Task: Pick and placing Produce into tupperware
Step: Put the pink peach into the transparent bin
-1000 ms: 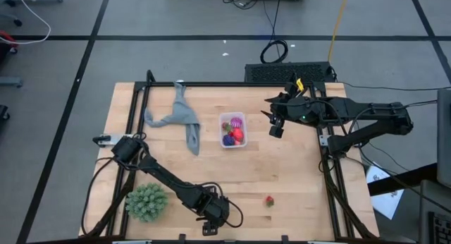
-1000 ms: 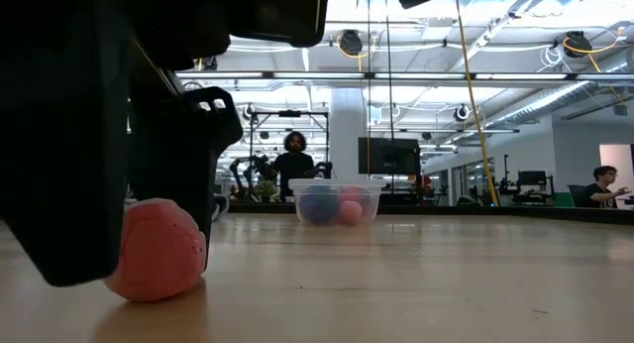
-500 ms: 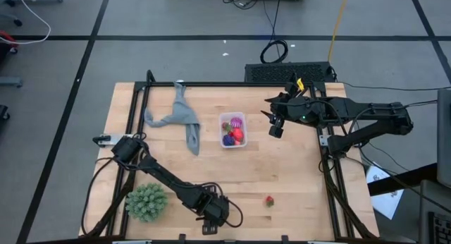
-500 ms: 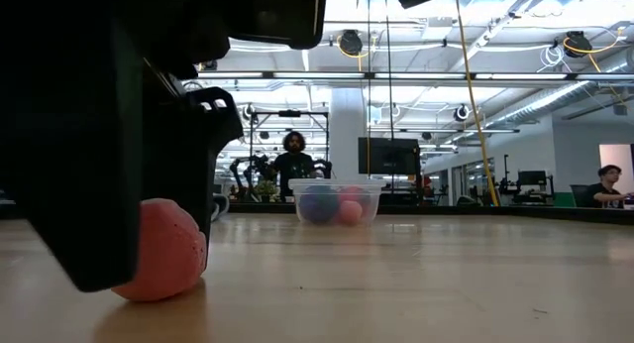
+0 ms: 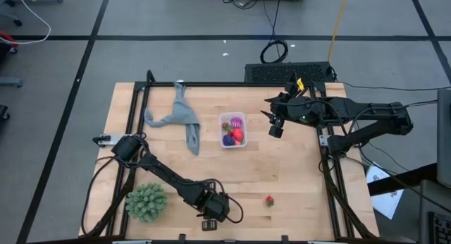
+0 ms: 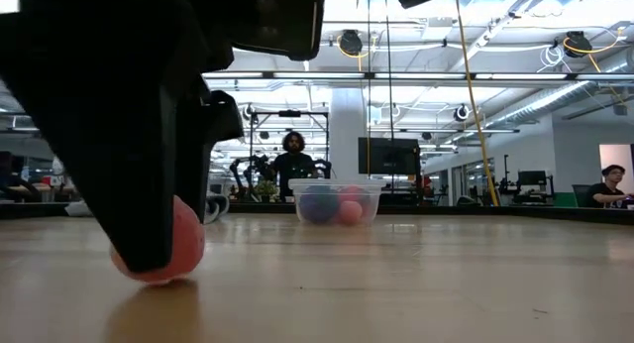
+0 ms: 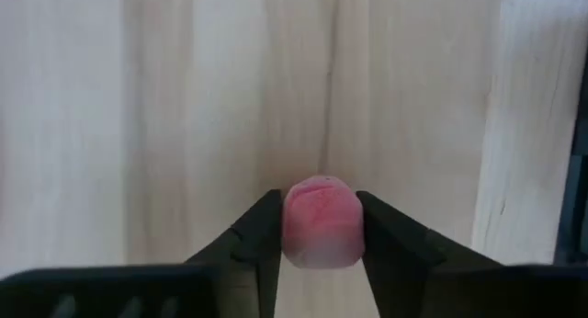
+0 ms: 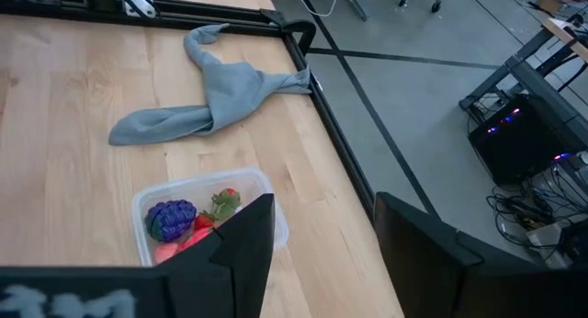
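The left gripper (image 7: 319,228) clamps a pink-red toy fruit (image 7: 320,221) between its two dark fingers (image 7: 255,233) at the table's near edge, at about 6 o'clock on the wooden table (image 5: 296,166) in the overhead view, where the gripper (image 5: 213,217) sits low over the boards. From table height, the pink-red toy fruit (image 6: 176,246) appears pinched against the tabletop, half hidden behind the dark finger (image 6: 129,165) in the foreground.

Just toward 9 o'clock of that gripper rests a green spiky ball (image 5: 146,201), apart from the arm. Toward 3 o'clock of the gripper, a small red berry (image 5: 269,200) lies alone on the wood.

Near the table's centre stands the tupperware (image 5: 232,130), a clear container holding a magenta spiky fruit (image 5: 237,120), a red-pink fruit (image 5: 238,135) and a dark blue-purple fruit (image 5: 228,139). The right wrist view shows the same tupperware (image 8: 152,200) with the blue-purple fruit (image 8: 171,218) inside it. A grey cloth (image 5: 182,117) sprawls toward 9 o'clock of the container, reaching to the table's far side.

The right gripper (image 5: 275,127) hangs toward 3 o'clock of the tupperware, its fingers (image 8: 243,244) parted and grasping nothing.

Beyond the table, a person (image 6: 294,160) sits in the workshop background, with another person (image 6: 601,186) at far right.
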Robot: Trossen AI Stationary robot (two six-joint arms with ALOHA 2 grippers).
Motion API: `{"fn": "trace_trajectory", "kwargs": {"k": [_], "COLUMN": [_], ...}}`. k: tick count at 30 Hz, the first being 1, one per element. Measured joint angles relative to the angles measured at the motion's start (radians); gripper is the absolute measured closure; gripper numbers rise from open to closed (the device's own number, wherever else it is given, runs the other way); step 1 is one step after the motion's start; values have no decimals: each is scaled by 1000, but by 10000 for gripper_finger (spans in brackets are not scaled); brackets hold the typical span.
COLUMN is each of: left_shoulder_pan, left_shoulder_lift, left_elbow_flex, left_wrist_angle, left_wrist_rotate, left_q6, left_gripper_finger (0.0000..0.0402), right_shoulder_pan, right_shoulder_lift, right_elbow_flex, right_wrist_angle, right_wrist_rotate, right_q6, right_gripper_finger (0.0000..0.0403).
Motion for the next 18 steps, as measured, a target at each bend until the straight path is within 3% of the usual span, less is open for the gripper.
{"fn": "trace_trajectory", "kwargs": {"k": [8,18], "left_shoulder_pan": [39,176], "left_shoulder_lift": [-100,-306], "left_elbow_flex": [-1,0], "left_wrist_angle": [-138,-326], "left_wrist_rotate": [-99,-338], "left_q6": [67,262], "left_gripper_finger": [272,246], "right_shoulder_pan": [0,-39], "right_shoulder_lift": [0,-20], "right_elbow_flex": [0,0], "right_wrist_angle": [1,10], "right_wrist_rotate": [1,7], "right_q6": [-7,-51], "right_gripper_finger": [222,222]}}
